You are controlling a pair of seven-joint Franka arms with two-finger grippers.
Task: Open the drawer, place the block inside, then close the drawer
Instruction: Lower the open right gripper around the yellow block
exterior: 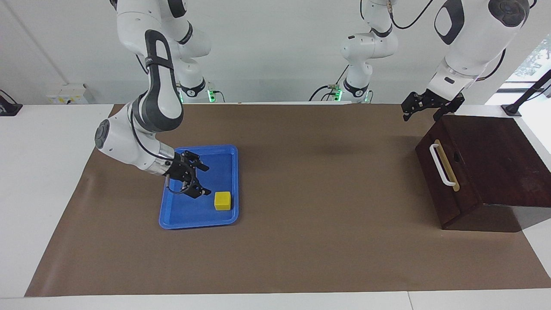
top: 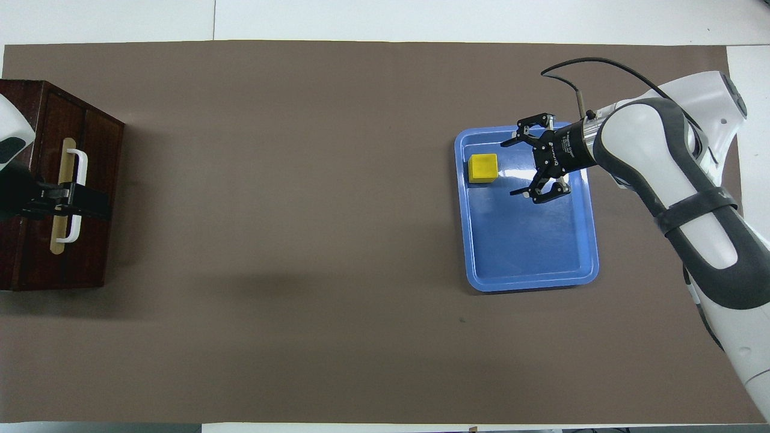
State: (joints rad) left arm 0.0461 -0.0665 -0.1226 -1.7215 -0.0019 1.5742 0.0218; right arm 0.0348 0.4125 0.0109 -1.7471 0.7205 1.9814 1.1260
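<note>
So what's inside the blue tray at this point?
Only the yellow block lies in the blue tray, in the corner farthest from the robots. The right gripper hangs over the tray, fingers open, hiding a patch of floor beneath it.

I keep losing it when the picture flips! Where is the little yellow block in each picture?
Facing view: the yellow block lies in the blue tray, at the tray's corner farthest from the robots, low in the picture, beside the right gripper.
Overhead view: the same block lies high in the tray, beside that open gripper.
Shared landmark: the blue tray; the drawer stands at the table's other end.
</note>
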